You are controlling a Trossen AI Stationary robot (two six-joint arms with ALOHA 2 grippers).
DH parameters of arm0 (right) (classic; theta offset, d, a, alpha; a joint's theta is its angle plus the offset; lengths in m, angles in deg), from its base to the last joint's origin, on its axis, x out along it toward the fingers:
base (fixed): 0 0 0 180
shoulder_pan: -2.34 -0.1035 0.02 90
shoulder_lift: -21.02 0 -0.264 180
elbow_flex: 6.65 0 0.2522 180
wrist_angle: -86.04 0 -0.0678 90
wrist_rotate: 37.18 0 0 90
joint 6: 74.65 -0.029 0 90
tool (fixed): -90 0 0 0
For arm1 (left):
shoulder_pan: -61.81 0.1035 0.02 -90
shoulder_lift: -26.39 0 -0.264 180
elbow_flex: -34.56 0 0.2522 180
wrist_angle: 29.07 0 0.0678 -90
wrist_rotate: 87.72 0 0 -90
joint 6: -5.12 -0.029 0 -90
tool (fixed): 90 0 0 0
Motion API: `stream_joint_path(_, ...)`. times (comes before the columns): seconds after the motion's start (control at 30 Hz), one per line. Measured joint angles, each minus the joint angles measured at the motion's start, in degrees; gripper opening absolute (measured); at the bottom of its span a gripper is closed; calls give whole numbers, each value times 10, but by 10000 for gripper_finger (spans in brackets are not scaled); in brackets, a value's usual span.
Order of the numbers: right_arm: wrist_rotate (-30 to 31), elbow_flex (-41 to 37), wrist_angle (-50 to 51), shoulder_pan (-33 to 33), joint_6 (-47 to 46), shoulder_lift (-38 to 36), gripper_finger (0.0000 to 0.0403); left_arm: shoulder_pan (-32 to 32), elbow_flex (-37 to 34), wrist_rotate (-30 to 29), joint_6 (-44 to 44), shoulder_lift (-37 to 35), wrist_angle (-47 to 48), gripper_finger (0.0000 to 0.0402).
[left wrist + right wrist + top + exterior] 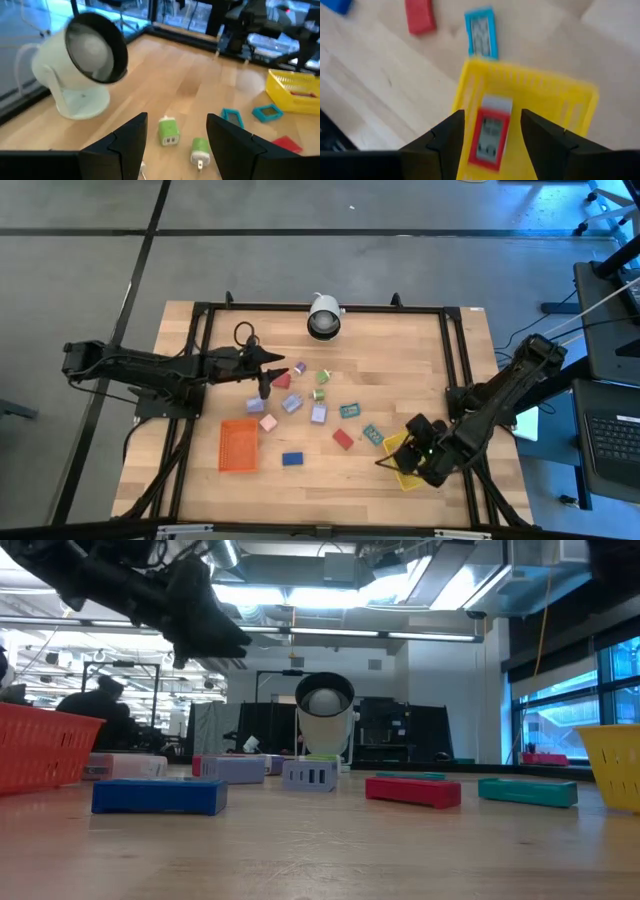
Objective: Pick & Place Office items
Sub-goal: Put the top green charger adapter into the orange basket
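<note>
Small blocky office items lie scattered mid-table: two green pieces (322, 377) (169, 131), a red one (343, 439), a blue one (292, 459), teal ones (349, 411) and lilac ones (319, 414). My left gripper (276, 366) (175, 145) hovers open above the table, and the green pieces lie on the wood just ahead of its fingers. My right gripper (402, 456) (491, 137) hangs open over the yellow tray (399, 448) (560, 95). A red-framed piece (490, 134) lies flat in that tray between the fingers; I see no contact.
An orange tray (238, 445) sits at the near left. A white round lamp on a stand (323, 317) (82, 65) stands at the far edge. A black frame (446, 360) borders the table. A teal piece (481, 34) and a red one (420, 16) lie just outside the yellow tray.
</note>
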Motion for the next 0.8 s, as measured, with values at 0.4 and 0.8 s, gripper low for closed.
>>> stream_joint_path(0.4,135,0,52,117,140,-52,192,11,118,48,-14,159,33,223)
stream_joint_path(0.8,190,0,63,203,249,-58,223,14,203,43,-15,288,103,249)
